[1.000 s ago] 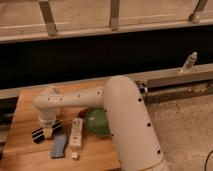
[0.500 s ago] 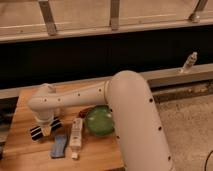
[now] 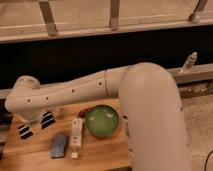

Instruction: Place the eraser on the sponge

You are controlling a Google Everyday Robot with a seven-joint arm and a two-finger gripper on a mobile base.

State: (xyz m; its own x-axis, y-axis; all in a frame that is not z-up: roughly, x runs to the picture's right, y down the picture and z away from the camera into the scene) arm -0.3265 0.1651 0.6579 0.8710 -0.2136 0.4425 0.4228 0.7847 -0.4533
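**Tool swings left, closed; sponge top bare**

Over the last second the arm has swung up across the view. The tool (image 3: 36,127) has drifted left, away from the sponge (image 3: 59,145), and now hangs over the left end of the surface (image 3: 100,156). It is closed. The dark, white-striped block at its tip is one of its own finger pads, lifted off the wood; I see no eraser at the grip. A second striped piece beside it is the other pad. The sponge has not moved: it lies flat just left of the long white device (image 3: 76,133), the green bowl (image 3: 101,120) further right, and nothing rests on it. I cannot tell whether the eraser is in carry; if so, it must come right and down onto the sponge before release.
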